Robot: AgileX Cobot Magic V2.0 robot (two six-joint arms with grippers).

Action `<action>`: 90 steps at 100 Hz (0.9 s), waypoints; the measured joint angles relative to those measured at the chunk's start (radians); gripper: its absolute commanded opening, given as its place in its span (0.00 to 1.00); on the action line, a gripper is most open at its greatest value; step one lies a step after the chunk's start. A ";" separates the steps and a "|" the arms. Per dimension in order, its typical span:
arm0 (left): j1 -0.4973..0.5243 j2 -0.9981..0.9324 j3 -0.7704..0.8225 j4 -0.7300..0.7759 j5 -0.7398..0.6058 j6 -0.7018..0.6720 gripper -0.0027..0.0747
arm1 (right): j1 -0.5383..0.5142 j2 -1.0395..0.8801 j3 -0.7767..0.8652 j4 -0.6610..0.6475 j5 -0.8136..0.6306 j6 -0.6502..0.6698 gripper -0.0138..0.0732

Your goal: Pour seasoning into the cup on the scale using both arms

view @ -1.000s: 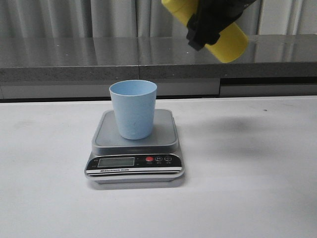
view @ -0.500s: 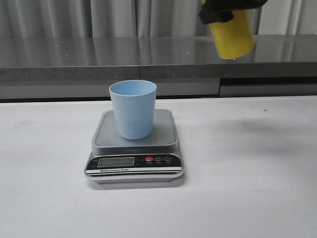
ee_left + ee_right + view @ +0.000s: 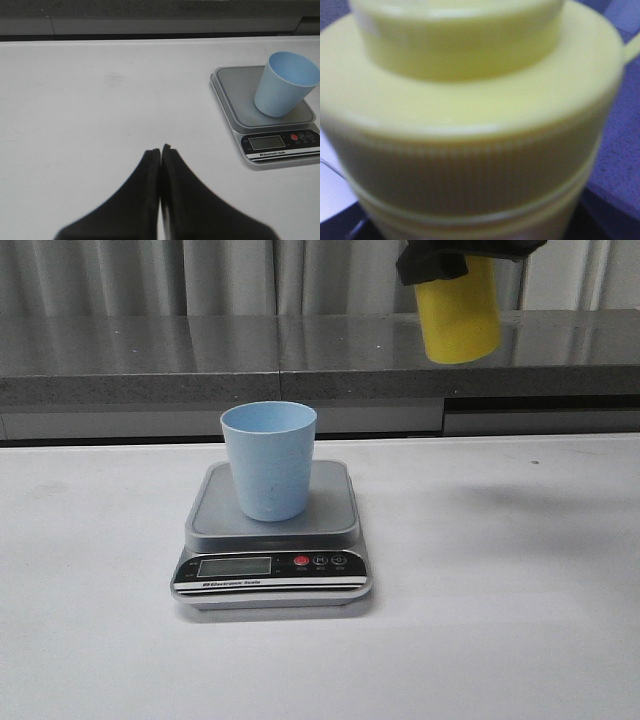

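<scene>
I am holding the bottle (image 3: 459,310) high in my right gripper (image 3: 432,262), right of the cup (image 3: 268,460) and well above it; only its lower body is showing, its top cut off by the frame and filling my right wrist view as a yellow blur. The cup is standing upright on the scale (image 3: 273,538). My left gripper (image 3: 160,151) is hovering over bare table (image 3: 100,115), jaws pressed together on nothing.

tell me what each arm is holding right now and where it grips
The right gripper holds the yellow seasoning bottle in the air, gripped around its upper body, base pointing down. The left gripper holds nothing; its jaws are closed together.
</scene>
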 measured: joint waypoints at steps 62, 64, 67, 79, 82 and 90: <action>0.000 0.000 0.000 0.000 0.000 0.000 0.01 | -0.016 0.035 0.350 1.002 -0.357 -0.874 0.45; 0.000 0.000 0.000 0.000 0.000 0.000 0.01 | -0.016 0.044 0.357 1.012 -0.364 -0.874 0.45; 0.000 0.000 0.000 0.000 0.000 0.000 0.01 | -0.018 0.055 0.368 1.024 -0.381 -0.876 0.45; 0.000 0.000 0.000 0.000 0.000 0.000 0.01 | -0.018 0.107 0.394 1.051 -0.430 -0.876 0.45; 0.000 0.000 0.000 0.000 0.000 0.000 0.01 | -0.018 0.118 0.396 1.054 -0.440 -0.878 0.45; 0.000 0.000 0.000 0.000 0.000 0.000 0.01 | -0.018 0.149 0.398 1.060 -0.476 -0.880 0.45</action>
